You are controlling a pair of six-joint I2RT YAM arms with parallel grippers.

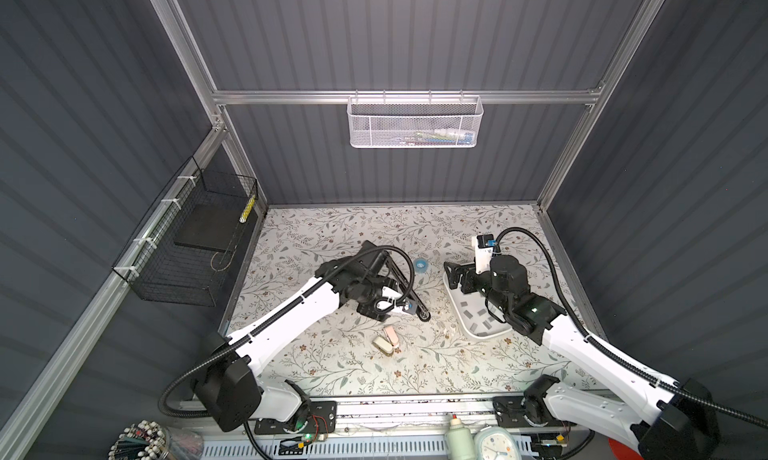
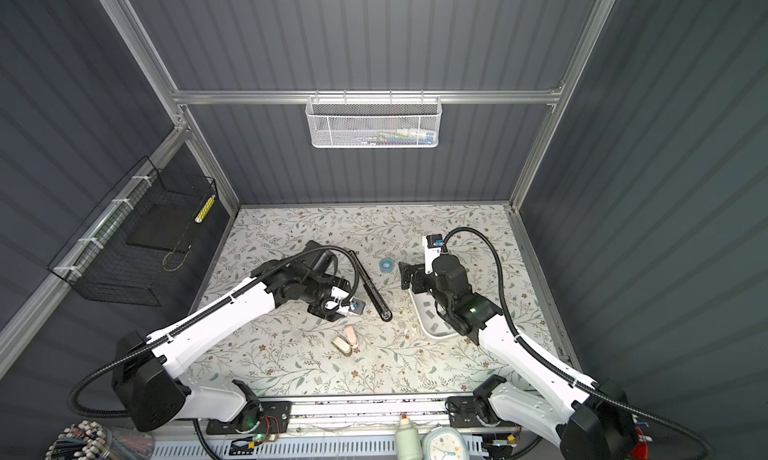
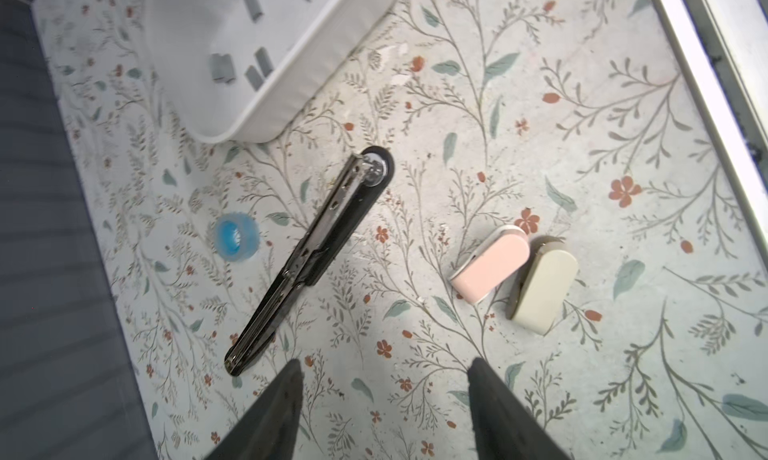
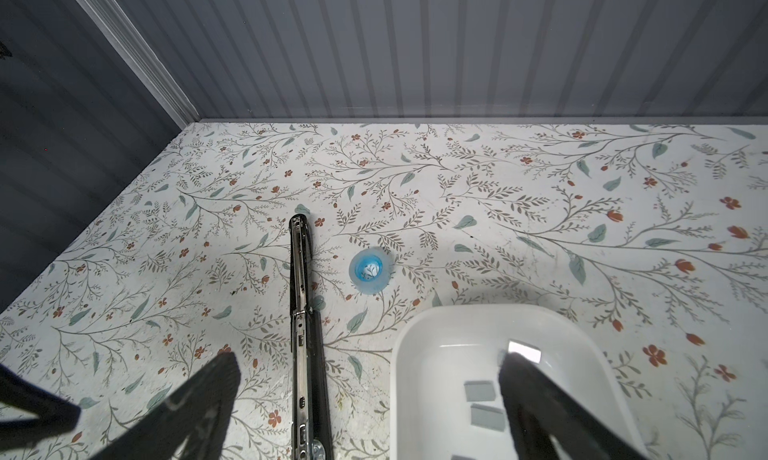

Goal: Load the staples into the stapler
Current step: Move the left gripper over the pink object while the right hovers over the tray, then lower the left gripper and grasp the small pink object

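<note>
The staples [image 3: 222, 67] are seen lying loose in the white tray [image 3: 291, 75], which is placed on the tabletop [image 3: 540, 146] near the stapler [image 3: 316, 254]. The stapler is folded out flat. The right claw [image 4: 370, 360] is held wide apart, with one finger over the tray. The left claw [image 3: 384, 364] is parted too, and nothing is gripped. Small items are kept in the white mesh basket [image 1: 374, 133] on the back wall.

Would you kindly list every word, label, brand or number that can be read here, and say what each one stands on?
No text can be read in any view.
Round pale clock face: numerals too small to read.
Colourful packets in the white mesh wall basket: print blurred.
Long black metal stapler: no marking visible.
</note>
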